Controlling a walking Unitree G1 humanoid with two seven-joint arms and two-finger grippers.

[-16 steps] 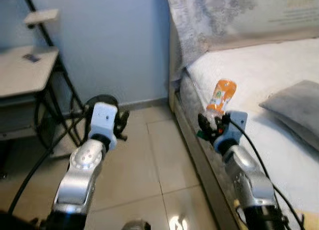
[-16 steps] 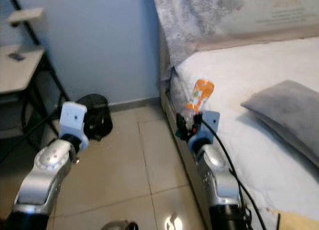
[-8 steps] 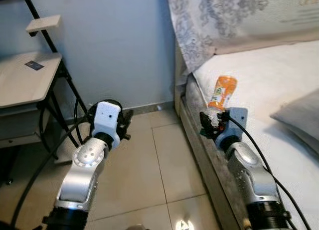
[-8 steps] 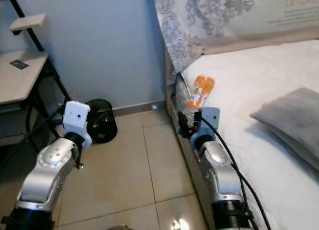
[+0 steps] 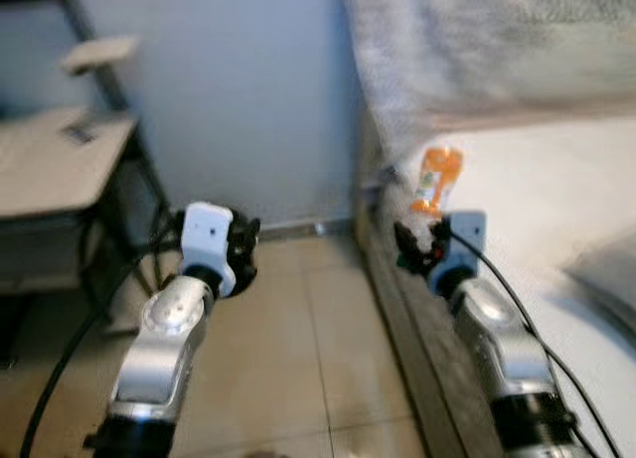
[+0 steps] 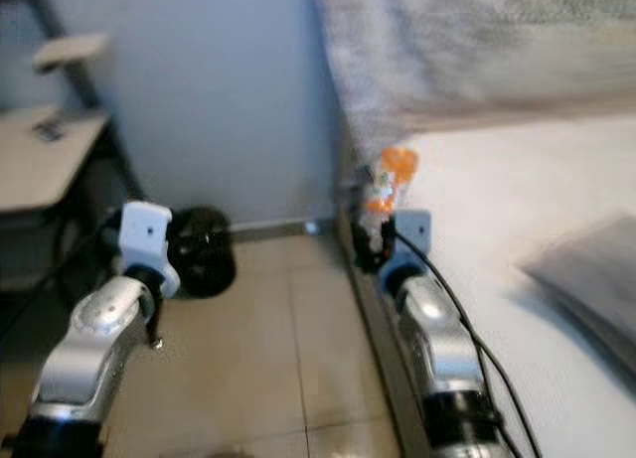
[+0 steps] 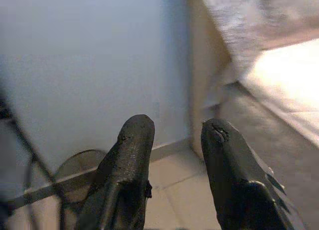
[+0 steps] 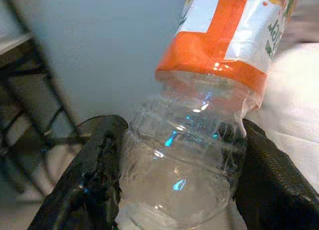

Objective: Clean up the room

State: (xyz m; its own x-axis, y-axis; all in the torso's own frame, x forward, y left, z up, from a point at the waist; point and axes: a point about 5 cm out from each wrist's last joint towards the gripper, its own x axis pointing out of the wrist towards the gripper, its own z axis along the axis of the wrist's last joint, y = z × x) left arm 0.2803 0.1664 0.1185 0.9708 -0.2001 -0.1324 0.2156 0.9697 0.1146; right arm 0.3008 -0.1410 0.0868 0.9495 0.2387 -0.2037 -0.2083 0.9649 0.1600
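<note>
A clear plastic bottle (image 5: 437, 180) with an orange label stands tilted in my right gripper (image 5: 417, 249), which is shut on its lower part beside the bed's edge. In the right wrist view the bottle (image 8: 199, 140) sits between both black fingers (image 8: 94, 180). My left gripper (image 5: 243, 254) is held out over the tiled floor, open with nothing between its fingers (image 7: 132, 155). A round black bin (image 6: 204, 264) stands on the floor against the blue wall, just beyond the left gripper.
A bed (image 5: 556, 200) with a white sheet fills the right side, with a grey pillow (image 6: 591, 279) on it and a patterned cover hanging at its head. A light side table (image 5: 50, 160) on a black frame stands at the left. Beige tiles lie between.
The whole picture has shifted and blurred, so the camera moved. Both arms have moved too, and the bottle stays in the right gripper.
</note>
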